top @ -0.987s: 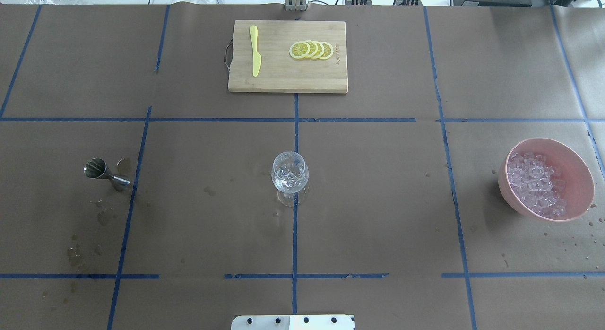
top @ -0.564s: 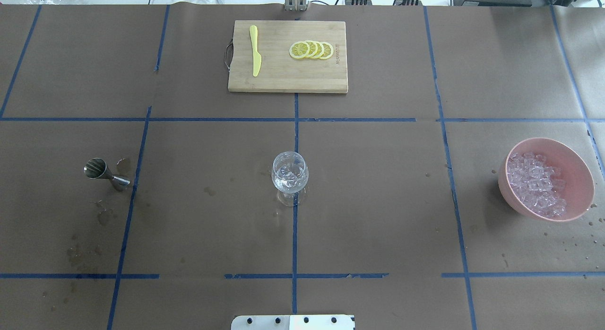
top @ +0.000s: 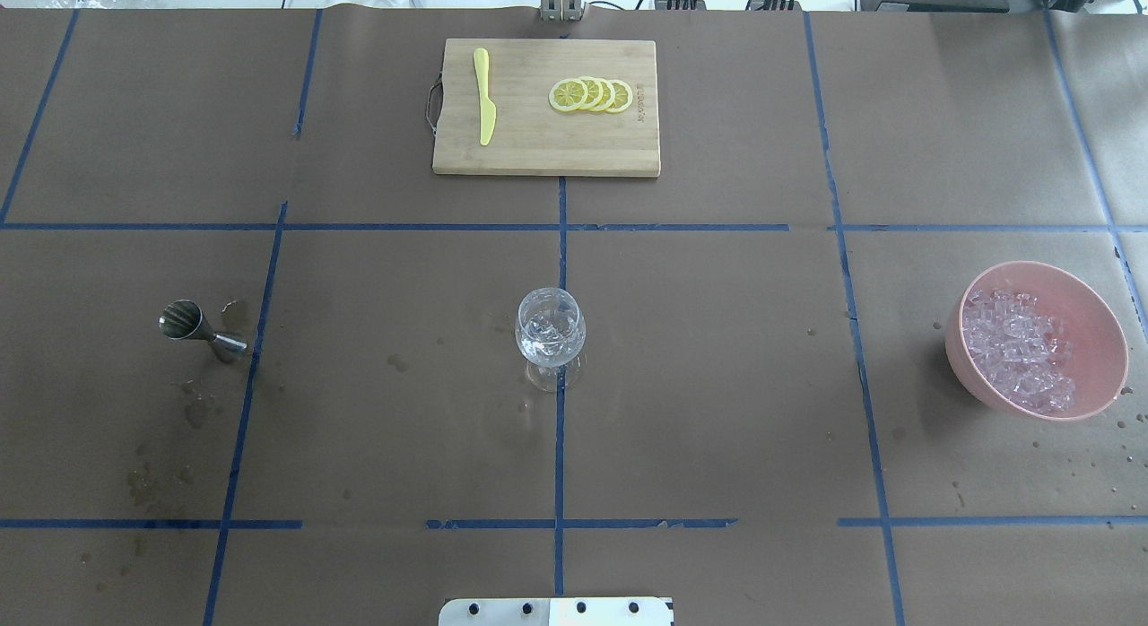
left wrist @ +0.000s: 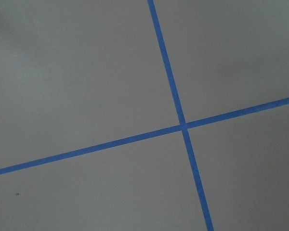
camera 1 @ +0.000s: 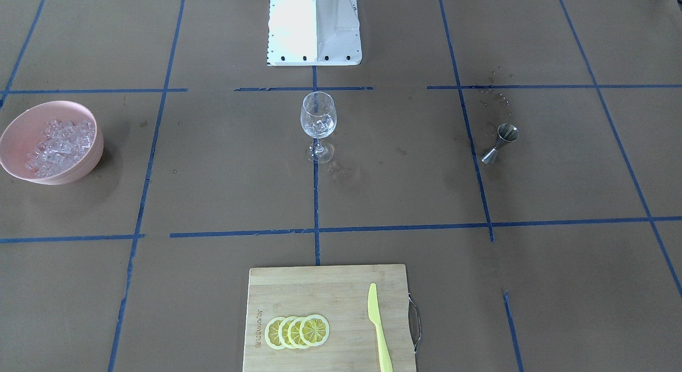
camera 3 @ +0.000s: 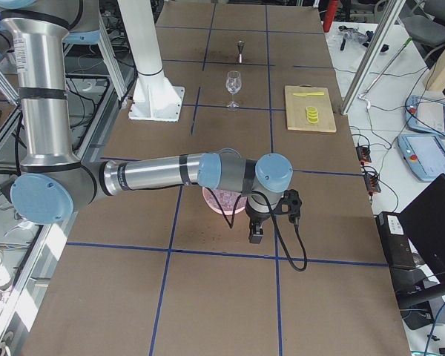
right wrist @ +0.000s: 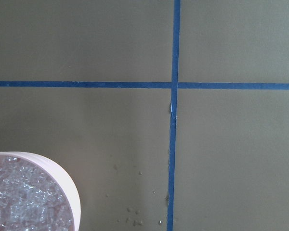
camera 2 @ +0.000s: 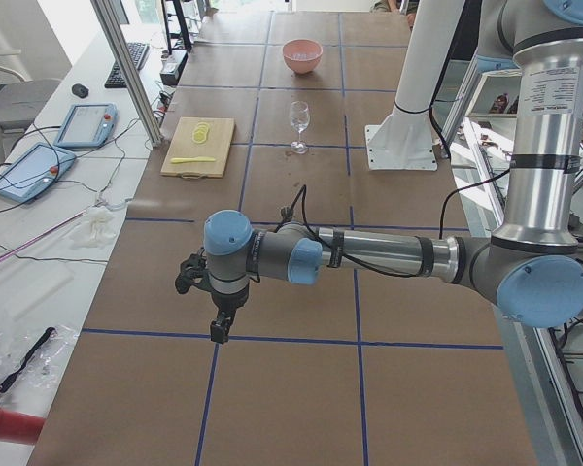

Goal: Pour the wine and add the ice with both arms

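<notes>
A clear wine glass (top: 550, 330) stands upright at the table's middle, also in the front view (camera 1: 318, 119). It holds clear ice cubes; I cannot tell the wine apart from them. A pink bowl (top: 1085, 290) heaped with ice (top: 1018, 350) sits at the right. A steel jigger (top: 193, 324) stands upright at the left. My left gripper (camera 2: 219, 328) hangs over bare table far from the glass, seen only in the left side view. My right gripper (camera 3: 256, 236) hangs just past the bowl (camera 3: 219, 204). I cannot tell whether either is open or shut.
A wooden cutting board (top: 547, 151) at the far middle holds lemon slices (top: 592, 94) and a yellow knife (top: 484, 97). Wet spots mark the paper near the jigger and the bowl. The white pedestal (camera 1: 314, 25) stands in front of the glass.
</notes>
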Action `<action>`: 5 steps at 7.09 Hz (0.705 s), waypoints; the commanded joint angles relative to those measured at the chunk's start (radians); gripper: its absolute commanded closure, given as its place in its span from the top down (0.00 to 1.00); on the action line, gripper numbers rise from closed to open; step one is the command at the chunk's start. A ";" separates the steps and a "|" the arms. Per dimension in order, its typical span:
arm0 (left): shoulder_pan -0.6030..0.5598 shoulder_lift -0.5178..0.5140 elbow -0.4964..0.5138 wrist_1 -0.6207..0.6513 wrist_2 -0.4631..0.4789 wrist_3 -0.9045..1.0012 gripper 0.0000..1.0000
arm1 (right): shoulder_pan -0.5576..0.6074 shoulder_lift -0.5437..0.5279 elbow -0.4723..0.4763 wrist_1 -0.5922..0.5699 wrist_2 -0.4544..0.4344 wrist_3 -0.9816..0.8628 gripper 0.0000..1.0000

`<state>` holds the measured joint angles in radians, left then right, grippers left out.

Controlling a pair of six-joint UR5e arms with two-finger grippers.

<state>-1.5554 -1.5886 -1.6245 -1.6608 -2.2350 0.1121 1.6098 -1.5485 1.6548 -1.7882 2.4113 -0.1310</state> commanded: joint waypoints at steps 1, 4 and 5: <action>-0.002 -0.001 -0.005 0.012 0.000 0.000 1.00 | 0.002 -0.033 -0.036 0.108 0.000 0.042 1.00; 0.000 -0.007 -0.009 0.055 0.000 -0.002 1.00 | 0.002 -0.038 -0.036 0.131 0.000 0.048 1.00; 0.000 -0.007 -0.008 0.058 -0.002 -0.006 1.00 | 0.002 -0.036 -0.036 0.131 0.002 0.054 1.00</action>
<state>-1.5557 -1.5946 -1.6317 -1.6136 -2.2354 0.1095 1.6121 -1.5857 1.6187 -1.6588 2.4118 -0.0825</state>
